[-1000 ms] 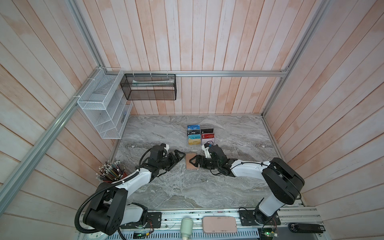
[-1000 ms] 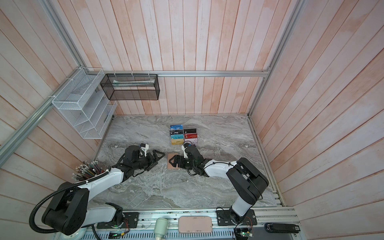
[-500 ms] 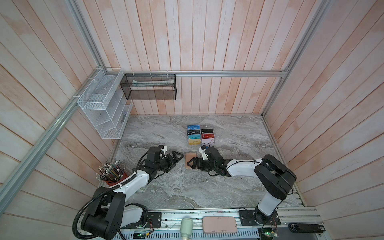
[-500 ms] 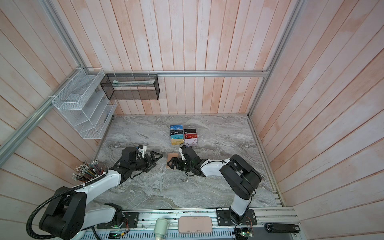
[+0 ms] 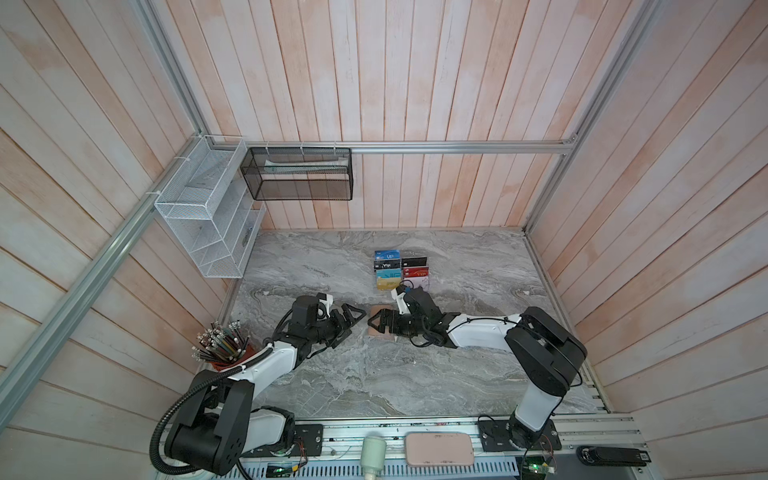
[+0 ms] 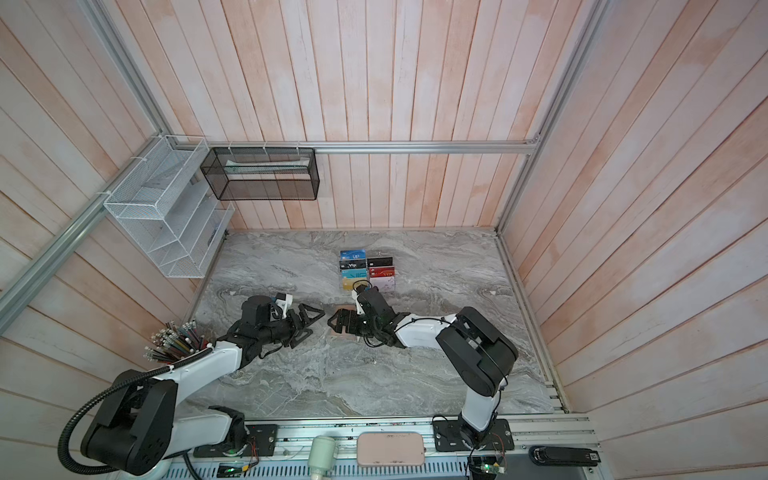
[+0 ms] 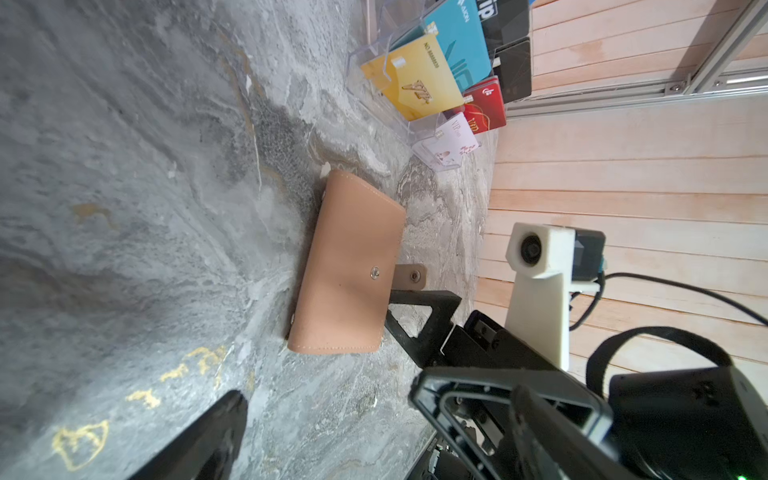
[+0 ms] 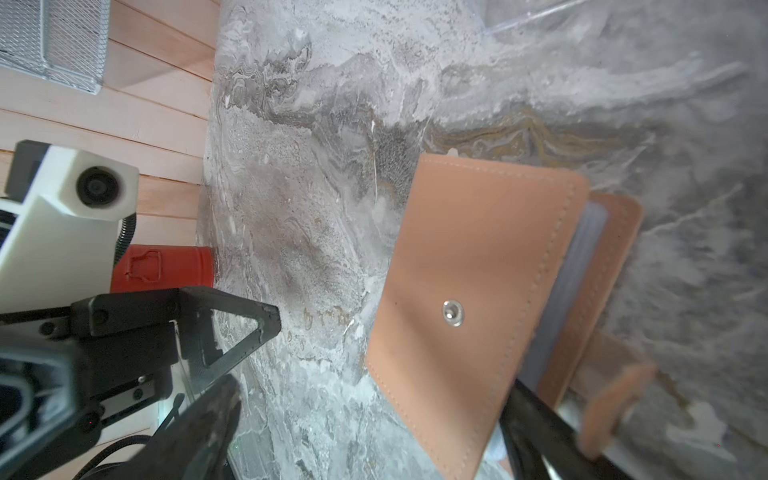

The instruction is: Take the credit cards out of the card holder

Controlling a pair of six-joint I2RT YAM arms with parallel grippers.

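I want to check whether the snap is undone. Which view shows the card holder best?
The left wrist view: the whole card holder lies in frame, its snap tab loose. The right wrist view shows it closer but cropped. In a top view it is tiny, largely under the right gripper.

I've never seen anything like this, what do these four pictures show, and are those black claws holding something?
These are two white-and-black robot arms on a grey marble-look table. Two pictures look down from overhead; two come from cameras on the arms' wrists. Between the claws lies a folded tan leather-look wallet, its snap tab undone. Behind it stands a clear rack of coloured cards; a red pot of pencils sits at the left. The left gripper and right gripper are both open, holding nothing.
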